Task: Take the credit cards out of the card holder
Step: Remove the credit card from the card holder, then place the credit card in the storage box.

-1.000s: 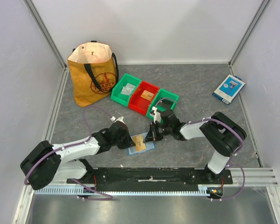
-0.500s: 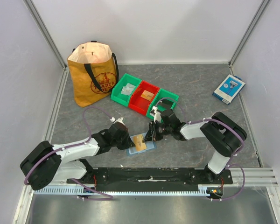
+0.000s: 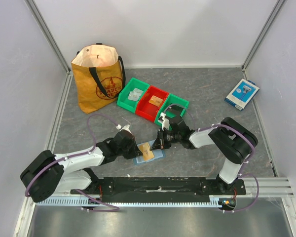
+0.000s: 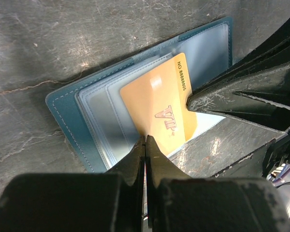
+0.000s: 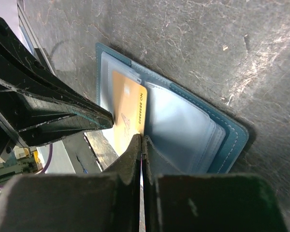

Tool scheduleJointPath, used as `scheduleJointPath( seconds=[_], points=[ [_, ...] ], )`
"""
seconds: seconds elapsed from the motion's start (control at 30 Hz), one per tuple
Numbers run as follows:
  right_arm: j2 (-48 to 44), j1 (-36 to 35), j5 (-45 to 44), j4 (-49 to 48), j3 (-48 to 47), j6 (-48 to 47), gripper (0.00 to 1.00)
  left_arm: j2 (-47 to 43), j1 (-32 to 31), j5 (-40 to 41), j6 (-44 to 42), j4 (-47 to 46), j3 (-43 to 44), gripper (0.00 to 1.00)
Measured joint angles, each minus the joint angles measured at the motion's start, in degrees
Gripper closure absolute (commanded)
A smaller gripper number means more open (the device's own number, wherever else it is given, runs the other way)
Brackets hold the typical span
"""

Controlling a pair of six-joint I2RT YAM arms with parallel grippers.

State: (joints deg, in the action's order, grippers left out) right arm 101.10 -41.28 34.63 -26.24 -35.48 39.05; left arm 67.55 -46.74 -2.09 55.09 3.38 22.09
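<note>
Here's what we've got. Out at 10 o'clock on the bench (image 3: 207, 89) a mustard tote bag (image 3: 99, 79) stands upright with its mouth gaping open. At 12 o'clock from where the arms meet, three little bins (image 3: 154, 102) sit touching in a slanted row: green, red, green. The first green one has something pale in it and the red one something tan.

The left pincer (image 4: 145, 141) has its jaws pressed right together, with no gap we can see. Its tips are down on the orange card (image 4: 159, 106), coming at it from 9 o'clock in the top view. We honestly can't tell if it has the card's edge nipped or is just resting on it.

The card holder (image 4: 67, 111) lies flat and open near 6 o'clock, just ahead of the arm bases, with its clear sleeves fanned out. The orange card, with "VIP" printed on it, sits tilted on those sleeves and seems to be partway out of one.

The right pincer (image 5: 141, 140) comes in from the card's 2 o'clock side. It's closed all the way too, tips on the card's edge, and again we can't say whether it's gripping.

Way off at 2 o'clock a blue-and-white box (image 3: 241, 94) lies near the wall.
</note>
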Motion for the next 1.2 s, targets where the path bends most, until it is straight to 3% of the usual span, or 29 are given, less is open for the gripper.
scheduleJointPath(
  seconds=[0.17, 0.4, 0.5, 0.67, 0.8, 0.87, 1.2],
  points=[
    [-0.92, 1.03, -0.02, 1.73, -0.02, -1.18, 1.00, -0.52, 0.00, 0.00, 0.07, -0.48, -0.50, 0.98],
    [-7.48, 4.85, -2.58, 11.19, -0.02, -5.73, 1.00, -2.10, 0.00, 0.02, 0.07, -0.02, -1.29, 0.98],
    [-10.60, 5.53, -3.45, 14.29, -0.04, -6.97, 1.00, -3.10, 0.00, 0.07, 0.09, 0.13, -1.88, 0.89],
    [-15.87, 5.68, -3.98, 17.88, -0.04, -8.07, 1.00, -7.98, 0.00, 0.59, 0.81, 1.20, -3.74, 0.45],
    [-19.58, 5.68, -3.82, 19.50, -0.17, -8.26, 1.00, -12.87, 0.00, 0.55, 1.62, -0.02, -4.61, 0.24],
    [-20.96, 5.70, -3.54, 19.89, -0.26, -8.24, 1.00, -14.69, 0.00, 0.44, 1.90, -3.17, -5.44, 0.19],
    [-26.84, 5.79, -1.01, 18.99, -0.35, -4.90, 1.00, -12.11, 0.31, -1.62, 4.79, -31.78, -17.49, 0.18]
  ],
)
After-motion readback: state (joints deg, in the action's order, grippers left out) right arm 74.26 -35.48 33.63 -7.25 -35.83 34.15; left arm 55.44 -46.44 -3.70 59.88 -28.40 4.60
